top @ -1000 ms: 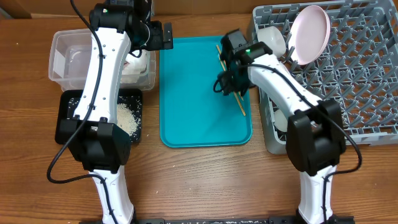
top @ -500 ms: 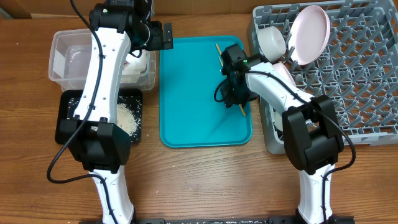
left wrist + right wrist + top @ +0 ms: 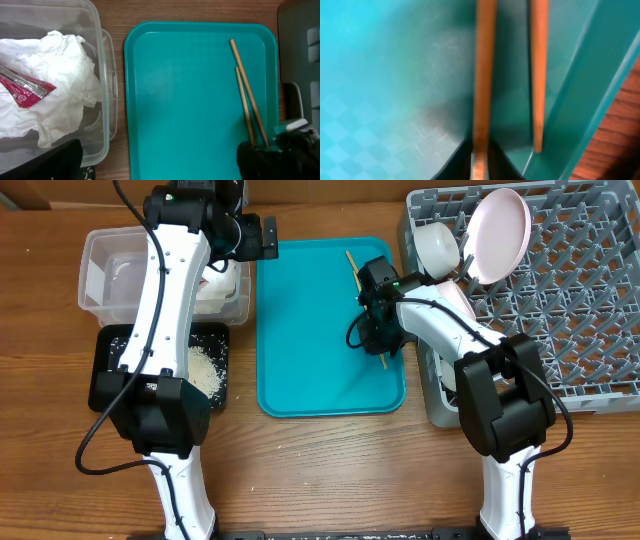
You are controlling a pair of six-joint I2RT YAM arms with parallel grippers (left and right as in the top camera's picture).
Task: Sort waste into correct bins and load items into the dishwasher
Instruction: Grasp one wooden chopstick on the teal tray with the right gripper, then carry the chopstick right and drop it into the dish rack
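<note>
Two thin wooden chopsticks [image 3: 352,262] lie side by side along the right side of the teal tray [image 3: 310,330]. My right gripper [image 3: 378,330] is down on them, shut on one chopstick [image 3: 483,75] that runs up between its jaws. The other chopstick [image 3: 538,75] lies loose just to the right, by the tray's raised rim. My left gripper [image 3: 161,167] hangs open, holding nothing, over the gap between the clear tub [image 3: 100,275] and the tray. In the tub lie the crumpled white napkin [image 3: 60,80] and the red wrapper [image 3: 22,92].
A black tray [image 3: 108,370] holding rice [image 3: 206,370] sits in front of the tub. The grey dish rack [image 3: 570,320] at the right carries a pink plate [image 3: 498,235] and a white bowl [image 3: 437,245] near its left edge.
My right gripper has moved down along the chopsticks onto the tray and closed on one of them. The left arm has stayed still.
</note>
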